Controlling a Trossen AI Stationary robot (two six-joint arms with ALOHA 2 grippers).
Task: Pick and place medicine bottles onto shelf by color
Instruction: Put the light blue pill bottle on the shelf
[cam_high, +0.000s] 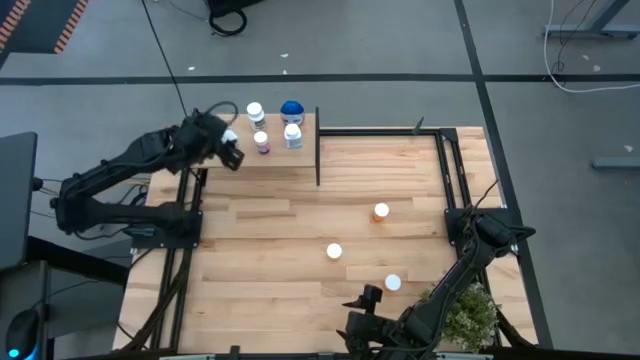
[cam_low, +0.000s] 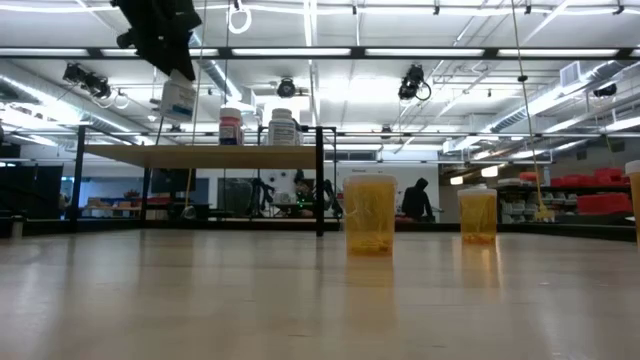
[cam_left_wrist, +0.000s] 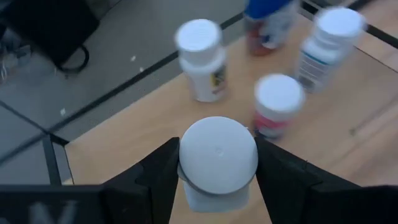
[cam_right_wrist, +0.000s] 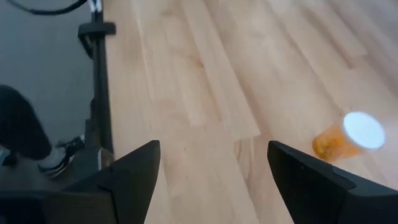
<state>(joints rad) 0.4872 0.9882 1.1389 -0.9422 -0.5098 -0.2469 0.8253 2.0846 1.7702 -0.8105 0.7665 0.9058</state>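
Observation:
The shelf (cam_high: 285, 158) stands at the table's far left and carries several medicine bottles: two white ones (cam_left_wrist: 200, 57) (cam_left_wrist: 328, 41), a pinkish one (cam_left_wrist: 277, 106) and a blue-topped one (cam_high: 291, 108). My left gripper (cam_left_wrist: 217, 163) hovers over the shelf's left end, shut on a white-capped white bottle (cam_left_wrist: 217, 152). Three orange bottles (cam_high: 381, 211) (cam_high: 334, 251) (cam_high: 392, 283) stand on the tabletop. My right gripper (cam_right_wrist: 214, 171) waits open near the table's near edge, with the nearest orange bottle (cam_right_wrist: 348, 140) off to its side. My left gripper pinches the white bottle between its two fingers, which sit on opposite sides just below the cap (cam_left_wrist: 186, 180). The fingers (cam_left_wrist: 158, 171) slant down from the table's left side. The bottle (cam_low: 178, 100) hangs roughly upright, clear above the shelf board (cam_low: 200, 155).
A black upright post (cam_high: 318, 145) bounds the shelf's right end. A green potted plant (cam_high: 468, 315) sits at the near right corner. Black frame rails (cam_high: 447, 165) run along the table's right side. Bare planks lie between the shelf and the orange bottles.

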